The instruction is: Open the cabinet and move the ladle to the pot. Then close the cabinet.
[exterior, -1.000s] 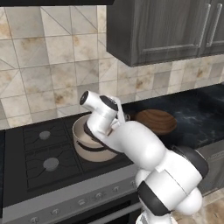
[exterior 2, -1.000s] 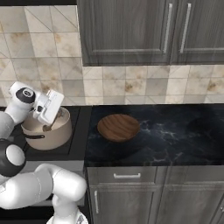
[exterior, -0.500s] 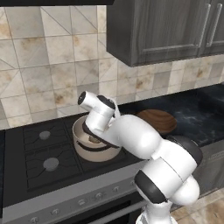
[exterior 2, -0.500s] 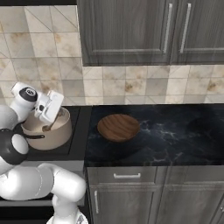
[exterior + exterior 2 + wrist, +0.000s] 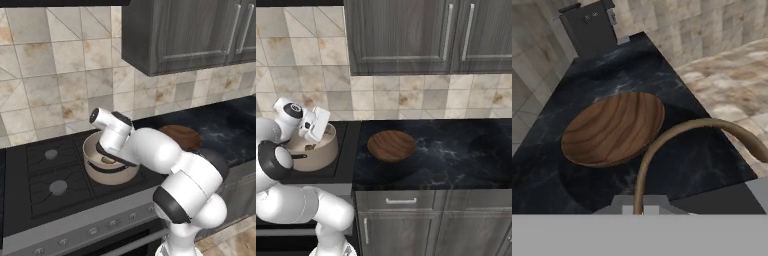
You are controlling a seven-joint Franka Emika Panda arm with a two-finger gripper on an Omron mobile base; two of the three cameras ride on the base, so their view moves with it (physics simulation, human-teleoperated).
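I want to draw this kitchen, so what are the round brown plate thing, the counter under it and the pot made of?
The round brown dish looks like wood, with visible grain stripes and a dull sheen. The counter looks like polished black marble, with pale veins and soft reflections. The pot is plain matte beige, maybe enamel or ceramic; the look leaves that open.

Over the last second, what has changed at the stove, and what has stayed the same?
Little has changed. The arm's elbow moved slightly up, while the gripper stayed over the pot with its jaws shut. The pot itself did not move on the stove. Nothing visibly was taken or released. The cabinet doors remained closed, and the round wooden board kept its place on the dark counter.
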